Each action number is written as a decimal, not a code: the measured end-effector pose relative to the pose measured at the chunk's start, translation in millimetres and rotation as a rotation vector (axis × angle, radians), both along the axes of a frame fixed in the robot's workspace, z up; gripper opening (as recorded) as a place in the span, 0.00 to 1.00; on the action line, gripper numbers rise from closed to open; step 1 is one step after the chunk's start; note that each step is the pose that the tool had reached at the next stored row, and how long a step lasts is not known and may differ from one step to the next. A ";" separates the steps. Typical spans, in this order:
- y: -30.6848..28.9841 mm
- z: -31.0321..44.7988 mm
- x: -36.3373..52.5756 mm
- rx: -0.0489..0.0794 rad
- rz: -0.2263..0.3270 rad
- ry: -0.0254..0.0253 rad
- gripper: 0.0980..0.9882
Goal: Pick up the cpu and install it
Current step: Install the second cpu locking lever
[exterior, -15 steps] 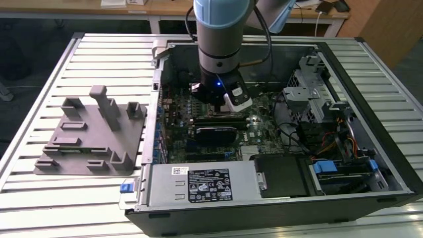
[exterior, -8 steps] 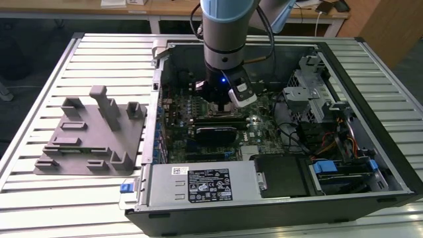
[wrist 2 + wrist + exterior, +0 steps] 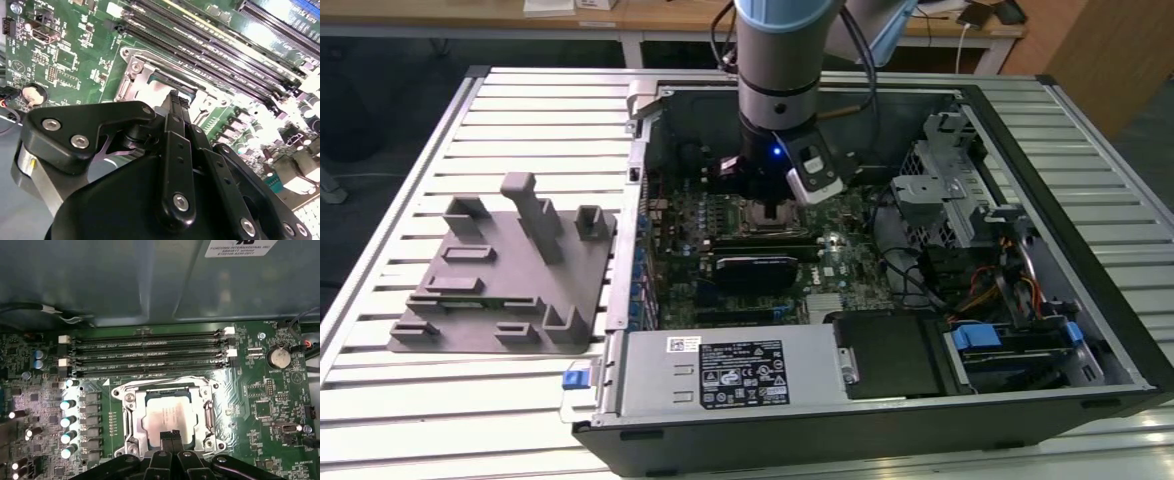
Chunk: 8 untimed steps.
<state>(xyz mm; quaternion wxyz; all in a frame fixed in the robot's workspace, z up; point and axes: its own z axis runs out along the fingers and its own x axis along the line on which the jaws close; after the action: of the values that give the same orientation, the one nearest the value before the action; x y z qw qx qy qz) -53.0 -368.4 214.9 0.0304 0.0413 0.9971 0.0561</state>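
The cpu is a silver-grey square lying flat inside the metal-framed socket on the green motherboard. In the second wrist view a bright piece of the cpu shows just past the fingertips. My gripper is shut, its two thin black fingers pressed together, with their tips at the cpu's near edge. I cannot tell whether they touch it. In the second wrist view the gripper points down at the socket. In the exterior view the gripper reaches down into the open computer case over the middle of the board.
Memory slots run close beside the socket, and a row of capacitors stands on its other side. A grey fixture block lies on the slatted table at the exterior view's left. The case holds a power supply and a drive cage.
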 end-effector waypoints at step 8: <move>6.9 -0.5 4.2 -0.011 0.000 0.0012 0.01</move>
<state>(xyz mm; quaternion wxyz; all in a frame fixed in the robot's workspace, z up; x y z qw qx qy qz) -48.8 -361.6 214.4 0.0300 0.0412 0.9974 0.0506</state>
